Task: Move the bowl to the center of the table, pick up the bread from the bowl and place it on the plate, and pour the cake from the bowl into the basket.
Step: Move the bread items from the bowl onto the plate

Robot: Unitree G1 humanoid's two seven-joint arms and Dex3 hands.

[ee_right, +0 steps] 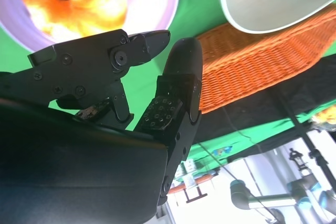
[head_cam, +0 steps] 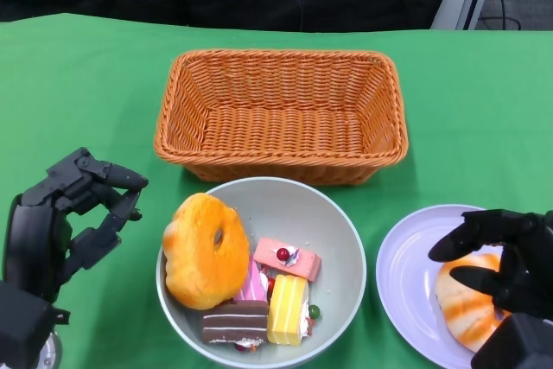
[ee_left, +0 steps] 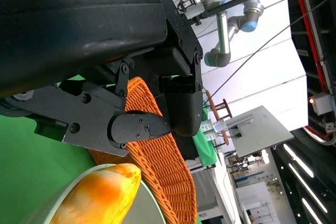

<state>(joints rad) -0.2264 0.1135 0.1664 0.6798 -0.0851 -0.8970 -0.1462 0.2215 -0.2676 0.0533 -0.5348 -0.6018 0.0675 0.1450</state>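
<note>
Nearest, the grey bowl [head_cam: 344,248] holds an orange ring-shaped bread [head_cam: 206,251] and cake pieces [head_cam: 287,296]. Another bread [head_cam: 464,313] lies on the lilac plate [head_cam: 402,274] under the right hand [head_cam: 505,270], fingers nearly closed, not gripping. Behind sits the wicker basket [head_cam: 281,115]. Beside the bowl, the left hand [head_cam: 73,218] hangs with fingers nearly closed.

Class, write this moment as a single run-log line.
left hand: nearly closed beside bowl | right hand: over bread on plate | basket: empty

A robotics lab or demo hall: beyond the fingers [ee_left: 142,128], a grey industrial robot arm [ee_left: 231,3] stands under bright white walls, and another arm [ee_right: 262,200] shows past the green-clothed counter [head_cam: 484,101].
</note>
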